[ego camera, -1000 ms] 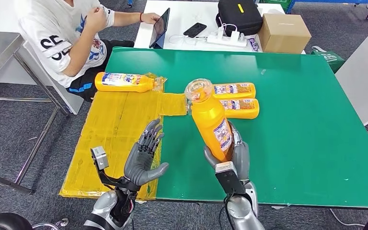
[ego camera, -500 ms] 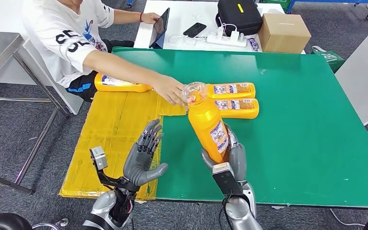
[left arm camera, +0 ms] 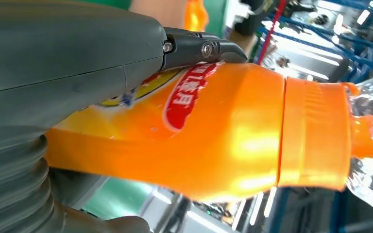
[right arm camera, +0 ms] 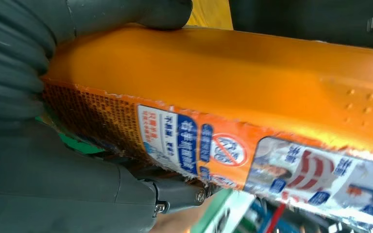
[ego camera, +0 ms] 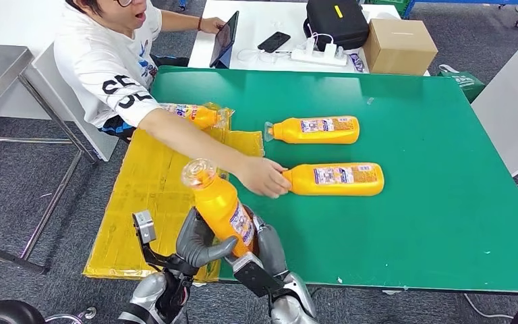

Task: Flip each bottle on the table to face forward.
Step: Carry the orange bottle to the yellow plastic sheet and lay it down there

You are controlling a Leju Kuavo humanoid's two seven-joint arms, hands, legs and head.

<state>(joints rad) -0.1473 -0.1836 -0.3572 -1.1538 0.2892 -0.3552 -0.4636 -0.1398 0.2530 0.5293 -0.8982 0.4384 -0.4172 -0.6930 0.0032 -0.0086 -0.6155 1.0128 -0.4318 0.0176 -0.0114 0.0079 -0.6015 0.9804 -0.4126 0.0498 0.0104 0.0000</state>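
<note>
Orange bottle (ego camera: 221,206) stands tilted near the front edge of the green table (ego camera: 445,223), cap up and leaning toward the yellow cardboard sheet (ego camera: 145,202). Both hands grasp its lower body: the left hand (ego camera: 199,244) wraps it from the cardboard side, the right hand (ego camera: 264,248) from the table side. The right wrist view shows a printed label panel facing that hand.

2 more bottles lie flat on the green table, the farther one (ego camera: 315,129) with its label up and the nearer one (ego camera: 336,179) touched at its cap by a person's hand (ego camera: 264,177). A 4th bottle (ego camera: 195,115) lies on the cardboard, partly hidden behind the person's arm.

Judgement: the held bottle is mid-handling and not yet set down; which faces count as forward on the lying bottles cannot be confirmed.
</note>
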